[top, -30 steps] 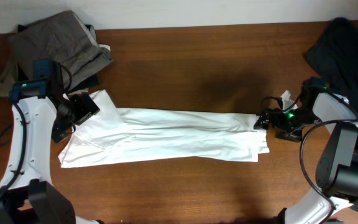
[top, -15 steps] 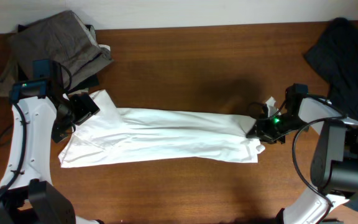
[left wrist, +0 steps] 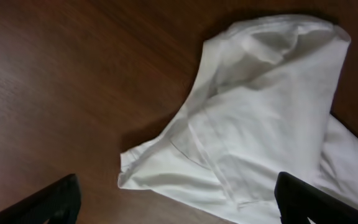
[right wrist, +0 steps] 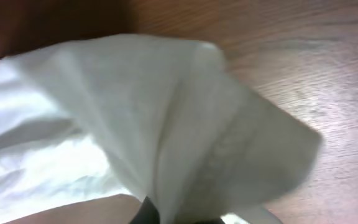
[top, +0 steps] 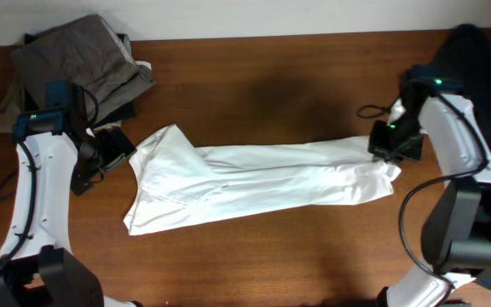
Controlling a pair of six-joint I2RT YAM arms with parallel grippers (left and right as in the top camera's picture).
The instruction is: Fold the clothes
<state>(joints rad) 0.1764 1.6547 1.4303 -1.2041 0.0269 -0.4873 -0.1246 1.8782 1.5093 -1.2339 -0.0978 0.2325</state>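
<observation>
While the right end effector (top: 390, 143) is clenched on the right end of the long white fabric garment (top: 262, 181), I see that cloth lying across the middle of the brown wooden tabletop (top: 254, 94). It runs left to right, with its right end a little nearer the far edge. From the right wrist camera the white fabric fills about half the view, its layers bunched together where they meet the dark fingers (right wrist: 146, 214) at the bottom edge. The left end effector (top: 113, 147) is released, just beside the garment's left end. In the left wrist camera its fingertips (left wrist: 48, 199) show as dark shapes in the two bottom corners, spread wide, with the rumpled cloth lying on the wood between and ahead of them, ungripped. That left end is humped up and folded over on itself. A heap of grey-olive clothes (top: 75, 60) sits at the far left corner, well apart from a dark navy garment (top: 476, 68) at the far right corner.
</observation>
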